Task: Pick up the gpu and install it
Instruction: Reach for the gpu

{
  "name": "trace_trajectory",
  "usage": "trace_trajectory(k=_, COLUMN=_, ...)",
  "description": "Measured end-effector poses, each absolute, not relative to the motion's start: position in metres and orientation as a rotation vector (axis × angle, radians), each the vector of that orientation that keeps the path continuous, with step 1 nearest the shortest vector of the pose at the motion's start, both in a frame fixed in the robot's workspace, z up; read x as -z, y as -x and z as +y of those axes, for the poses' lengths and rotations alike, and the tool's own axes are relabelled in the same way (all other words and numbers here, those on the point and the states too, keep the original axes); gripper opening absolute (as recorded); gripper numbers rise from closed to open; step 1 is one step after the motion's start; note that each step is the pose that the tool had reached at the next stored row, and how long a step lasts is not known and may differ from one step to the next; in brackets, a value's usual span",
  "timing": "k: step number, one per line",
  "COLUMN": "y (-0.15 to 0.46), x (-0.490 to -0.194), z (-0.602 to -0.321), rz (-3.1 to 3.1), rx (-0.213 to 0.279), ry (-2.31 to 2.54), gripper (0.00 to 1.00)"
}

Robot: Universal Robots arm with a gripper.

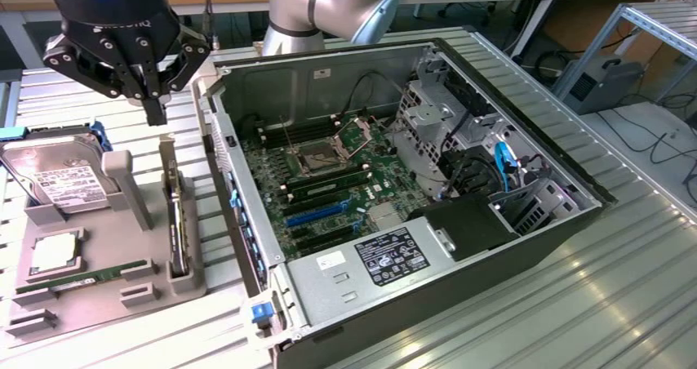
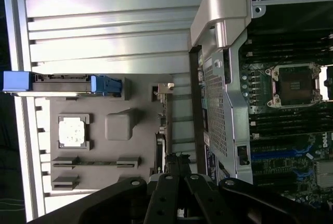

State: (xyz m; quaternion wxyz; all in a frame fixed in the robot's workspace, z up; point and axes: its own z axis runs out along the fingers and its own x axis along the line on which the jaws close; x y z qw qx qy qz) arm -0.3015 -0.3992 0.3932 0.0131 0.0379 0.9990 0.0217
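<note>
**Black gripper hangs shut over the grey tray**

Black and empty, the gripper (image 1: 156,112) hangs in the air over the far end of the grey tray (image 1: 104,300). Its fingers are pressed together, with nothing between them.

The gpu (image 1: 175,226) has not been picked up. It stands on its thin edge in a slot of the tray, on the side nearest the computer case (image 1: 326,71). The gripper is above one end of the card and does not touch it. In the wrist view the card shows as a thin dark line just past the closed fingertips.

Other parts sit in the same tray — a silver hard drive (image 1: 60,181) with a white label and blue bits at its ends, a small square chip (image 1: 55,255), and a slim green RAM stick (image 1: 87,273) standing on its long edge near the front.

The computer case lies on its side on the ribbed metal table (image 1: 566,304), just beside the tray on the exterior view's right. It is open, and the green board (image 1: 348,189) inside shows — black and blue slots run across it.
</note>
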Motion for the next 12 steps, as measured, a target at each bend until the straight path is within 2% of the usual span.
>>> trace_trajectory(k=12, y=0.3051, x=-0.3932, z=-0.4065, rz=3.112, rx=-0.068, ry=-0.118, gripper=0.11)
